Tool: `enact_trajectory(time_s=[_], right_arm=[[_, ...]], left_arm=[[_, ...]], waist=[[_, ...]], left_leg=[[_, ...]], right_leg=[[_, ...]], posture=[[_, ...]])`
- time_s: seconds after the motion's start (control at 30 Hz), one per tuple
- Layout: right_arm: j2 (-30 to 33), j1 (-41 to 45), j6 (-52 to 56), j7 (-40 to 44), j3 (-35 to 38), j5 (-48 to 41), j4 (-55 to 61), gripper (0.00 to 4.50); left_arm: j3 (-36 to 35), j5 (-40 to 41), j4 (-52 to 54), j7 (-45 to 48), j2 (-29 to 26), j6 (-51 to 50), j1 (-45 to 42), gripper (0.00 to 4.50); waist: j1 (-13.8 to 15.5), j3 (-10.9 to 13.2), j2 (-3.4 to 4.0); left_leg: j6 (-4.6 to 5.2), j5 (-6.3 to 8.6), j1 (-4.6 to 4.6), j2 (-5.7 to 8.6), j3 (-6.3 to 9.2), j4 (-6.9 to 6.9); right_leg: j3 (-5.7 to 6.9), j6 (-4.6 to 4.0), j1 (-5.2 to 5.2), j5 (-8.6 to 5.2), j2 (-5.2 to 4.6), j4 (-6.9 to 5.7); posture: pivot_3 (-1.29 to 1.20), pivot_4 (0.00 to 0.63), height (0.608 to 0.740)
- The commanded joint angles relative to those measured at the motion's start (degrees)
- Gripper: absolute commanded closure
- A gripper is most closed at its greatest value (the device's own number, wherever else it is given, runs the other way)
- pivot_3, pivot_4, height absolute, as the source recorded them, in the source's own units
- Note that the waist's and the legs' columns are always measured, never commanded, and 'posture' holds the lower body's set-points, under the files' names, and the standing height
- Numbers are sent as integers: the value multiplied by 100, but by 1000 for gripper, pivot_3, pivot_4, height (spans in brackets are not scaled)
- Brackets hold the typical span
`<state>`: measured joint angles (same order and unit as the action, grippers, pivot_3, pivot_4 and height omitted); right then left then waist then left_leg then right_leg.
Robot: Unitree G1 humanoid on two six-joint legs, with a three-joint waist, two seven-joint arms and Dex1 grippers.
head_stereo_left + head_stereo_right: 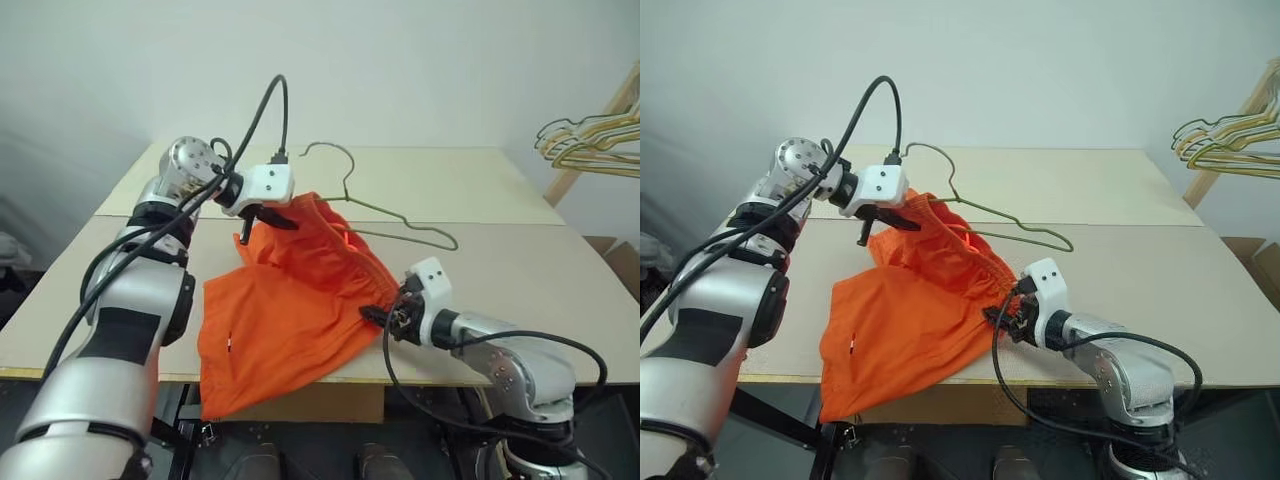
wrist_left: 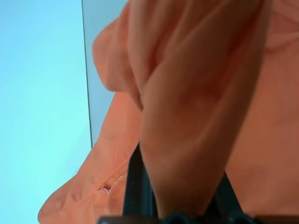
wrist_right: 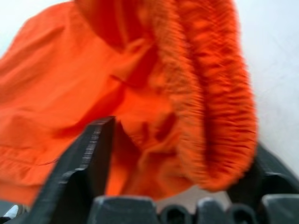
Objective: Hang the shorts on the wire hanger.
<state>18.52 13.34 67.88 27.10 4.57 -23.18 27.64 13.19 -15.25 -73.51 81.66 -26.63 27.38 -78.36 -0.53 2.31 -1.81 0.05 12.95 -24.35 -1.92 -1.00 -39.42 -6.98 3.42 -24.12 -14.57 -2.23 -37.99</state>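
The left gripper (image 1: pixel 268 218) is raised above the worktop (image 1: pixel 500 270) with its jaws shut on a fold of the shorts (image 1: pixel 285 310); the left wrist view shows the orange cloth bunched tight between the two black fingers (image 2: pixel 135 186). Held high like this, one end of the waistband is lifted off the surface, which looks meant to keep the garment open and slack enough for wire to pass through. From that pinch the shorts drape down and toward the robot, most of the fabric lying on the worktop and one leg hanging over the near edge. Just behind the lifted fold lies the wire hanger (image 1: pixel 395 218), flat on the worktop with its hook pointing away from the robot and its near arm disappearing under the raised orange cloth; whether it is already inside the waistband cannot be told. Further right, the right gripper (image 1: pixel 1002 322) sits low at the other end of the gathered waistband, its jaws parted with the elastic band lying between them in the right wrist view, not visibly pinched. My reading is that it is placed to take this end, so the two arms can stretch the waistband. At the far right, a bunch of hangers (image 1: pixel 590 140) hangs well apart.
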Motion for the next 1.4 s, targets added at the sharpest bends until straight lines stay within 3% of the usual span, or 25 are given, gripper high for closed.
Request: enact_trajectory(time_s=[0.03, 0.23, 0.37, 0.53, 0.77, 0.97, 1.17, 1.2, 1.3, 1.4], right_arm=[[158, 39, -62, 56, 478, -297, 149, 2427], [634, -18, -25, 257, 882, -653, 101, 4486], [1138, 50, -70, 513, 1073, -858, -14, 4486], [2294, 32, -179, 1282, 1233, -1093, -452, 4486], [3421, 194, -724, 2040, 1037, -1054, -1041, 4486], [3841, 473, -1024, 2436, 818, -1178, -775, 4486], [3781, 1028, -1055, 2357, -1, -1101, -38, 4486], [3782, 1075, -1047, 2370, -114, -1093, 3, 3857], [3946, 1023, -1023, 2374, -275, -985, 22, 2907], [4194, 731, -1131, 2447, 14, -944, 50, 1794]], left_arm=[[-157, 181, 163, -23, -49, -34, -74, 4500], [-261, 234, 177, -1, -101, -131, 41, 4500], [-292, 368, 237, 412, -235, -44, 222, 4500], [-172, 293, 288, 957, -574, 509, 484, 4500], [367, -497, 144, -338, -723, 602, 579, 4500], [513, -466, 120, -247, -602, 558, 656, 4500], [366, -150, 181, 33, -135, 264, 645, 4500], [355, -127, 188, 32, -70, 220, 622, 4500], [330, -111, 192, 31, 7, 137, 563, 4500], [319, -126, 177, 24, -18, 104, 549, 4500]], waist=[[-2, 0, 0], [-28, 0, 0], [-50, 0, 0], [-36, 0, 0], [18, 0, -1], [18, 0, 0], [-13, 0, 0], [-4, 0, 0], [-5, 0, -1], [-10, 0, -1]], left_leg=[[0, 0, 0, 0, 0, 0], [0, 0, 5, 0, 2, 0], [0, 0, 6, -1, 3, 1], [0, 0, 6, -1, 1, 1], [0, 0, 6, 0, 2, -11], [1, 0, 3, -1, 1, -10], [0, 0, 2, -3, 0, -10], [1, 0, 0, -2, 0, -11], [0, 0, -8, -2, 0, -15], [0, 1, -9, -2, 0, -18]], right_leg=[[0, 0, 0, 0, 0, 0], [0, 0, 2, 0, 1, -4], [0, 0, 2, 0, 1, -4], [-1, -1, 3, 0, 1, 0], [0, 0, 10, 0, 0, -2], [0, 0, 5, 0, 0, -2], [1, 0, 2, -1, 1, -4], [1, 0, 2, -1, 0, -3], [1, 0, -1, -1, 0, -1], [1, 0, -2, 0, -1, -1]], posture=[[33, 0, 740], [29, 0, 740], [29, 0, 740], [30, 0, 740], [35, 0, 740], [25, 0, 740], [15, 0, 740], [3, 0, 740], [0, 0, 740], [0, 0, 740]])
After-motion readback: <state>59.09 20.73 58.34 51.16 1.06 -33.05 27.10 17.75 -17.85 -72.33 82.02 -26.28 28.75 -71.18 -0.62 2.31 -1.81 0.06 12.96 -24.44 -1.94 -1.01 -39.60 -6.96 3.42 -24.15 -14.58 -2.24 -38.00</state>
